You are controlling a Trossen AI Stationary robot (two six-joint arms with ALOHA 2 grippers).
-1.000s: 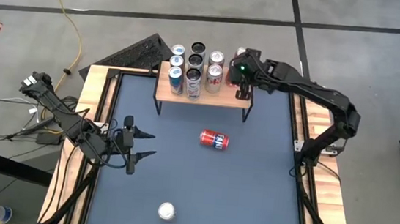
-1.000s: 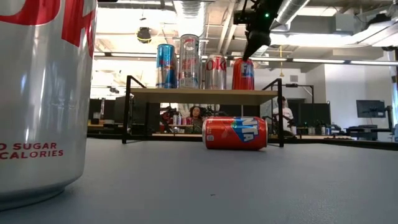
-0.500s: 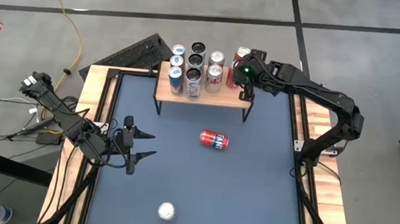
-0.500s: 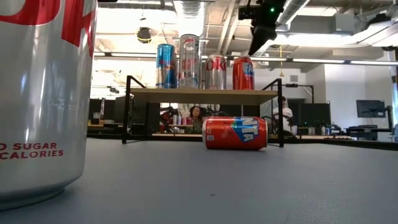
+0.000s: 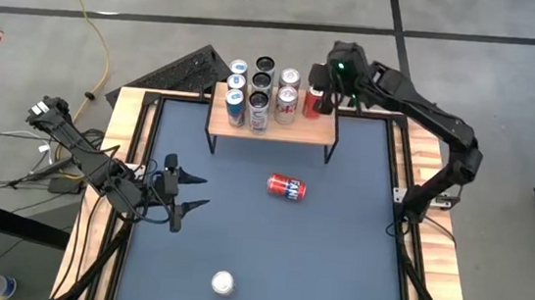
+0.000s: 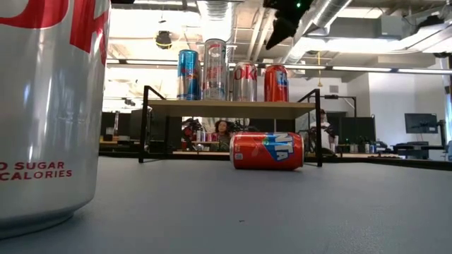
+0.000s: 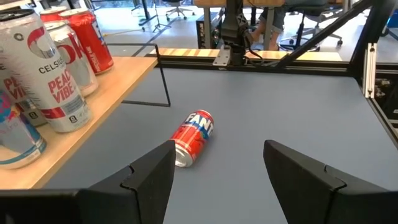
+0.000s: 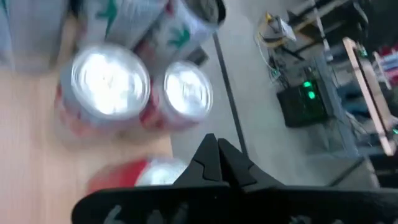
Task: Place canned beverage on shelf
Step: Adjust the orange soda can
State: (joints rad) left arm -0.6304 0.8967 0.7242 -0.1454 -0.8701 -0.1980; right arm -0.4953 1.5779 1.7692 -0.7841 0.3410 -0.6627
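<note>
Right gripper [image 5: 339, 66] is hovering above the shelf's [image 5: 318, 133] right end, fingers pinched together, holding nothing. The red can [image 5: 316, 100] is standing upright at that end, beside the other cans. Left gripper [image 5: 188, 192] is waiting near the table's left edge, jaws parted and empty. Fanta can [image 5: 287, 186] is lying mid-table. Risk: a low sweep clipping the red can and toppling the row.

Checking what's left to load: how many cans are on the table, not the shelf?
2: a red orange-soda can lying mid-table, and a silver can upright near the front edge; none seem hidden.
</note>
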